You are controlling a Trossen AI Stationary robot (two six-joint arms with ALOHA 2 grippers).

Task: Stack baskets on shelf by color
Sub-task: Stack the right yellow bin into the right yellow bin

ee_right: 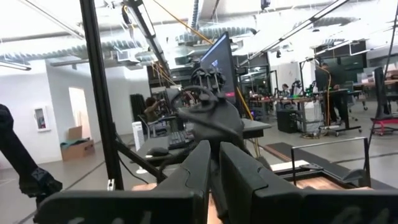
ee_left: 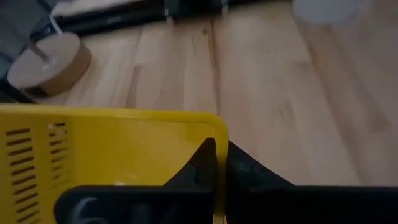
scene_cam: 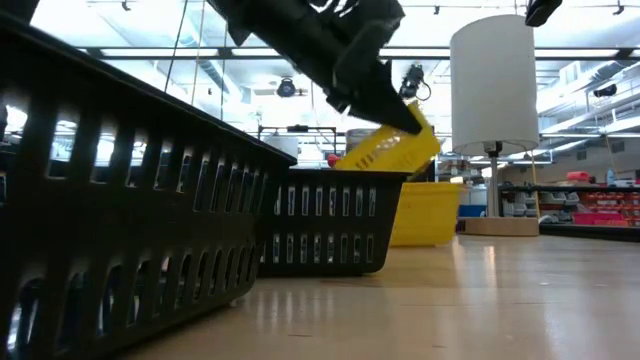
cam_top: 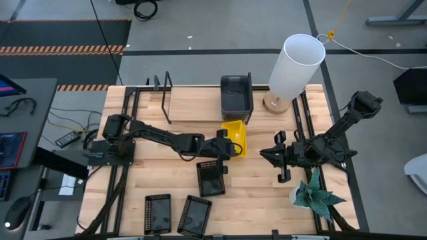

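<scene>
Low view shows my left gripper (scene_cam: pixel 405 112) pinching the yellow basket (scene_cam: pixel 392 150) by its thin rim, tilted in the air above another yellow one just in front of the shelf (cam_top: pixel 167 100). It looks light, stiff and slick, bright yellow with slotted walls, so I judge the rim the best hold. My right gripper (cam_top: pixel 277 157) waits with fingers together to the right of the shelf.

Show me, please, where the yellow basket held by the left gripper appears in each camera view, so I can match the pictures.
High view: the yellow basket lies at table centre, just right of the left gripper.
Low view: it hangs tilted above the table, upper centre.
Left wrist view: its wall fills the lower left.
Right wrist view: not in it.
Shared landmark: the white cylinder.
</scene>
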